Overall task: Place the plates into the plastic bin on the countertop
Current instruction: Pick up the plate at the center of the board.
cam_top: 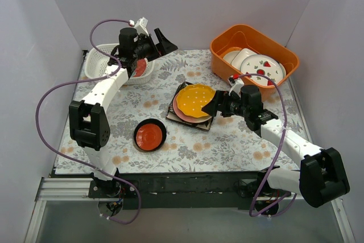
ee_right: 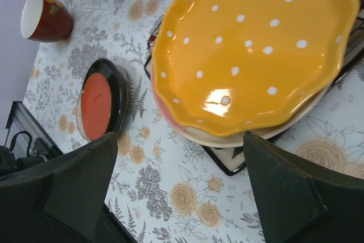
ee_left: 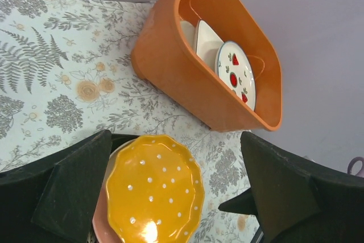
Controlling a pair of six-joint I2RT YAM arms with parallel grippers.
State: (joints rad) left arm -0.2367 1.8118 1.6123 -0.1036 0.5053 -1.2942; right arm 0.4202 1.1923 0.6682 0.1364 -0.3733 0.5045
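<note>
The left arm rises from its base and bends away from the plate stack [cam_top: 192, 112]. Its left gripper [cam_top: 164, 42] hovers at the stack-side end of the plastic bin [cam_top: 98, 61], jaws spread wide with nothing between them. The right arm lies low across the countertop [cam_top: 239, 140]. The right gripper [cam_top: 212, 106], also gaping and empty, is just beside the stack's top yellow dotted plate [cam_top: 195, 99]. A red plate [cam_top: 140, 68] lies in the bin and a red dish [cam_top: 150, 136] sits near-left of the stack. Far-right of the stack, an orange tub [cam_top: 226, 44] holds strawberry plates [cam_top: 263, 70].
</note>
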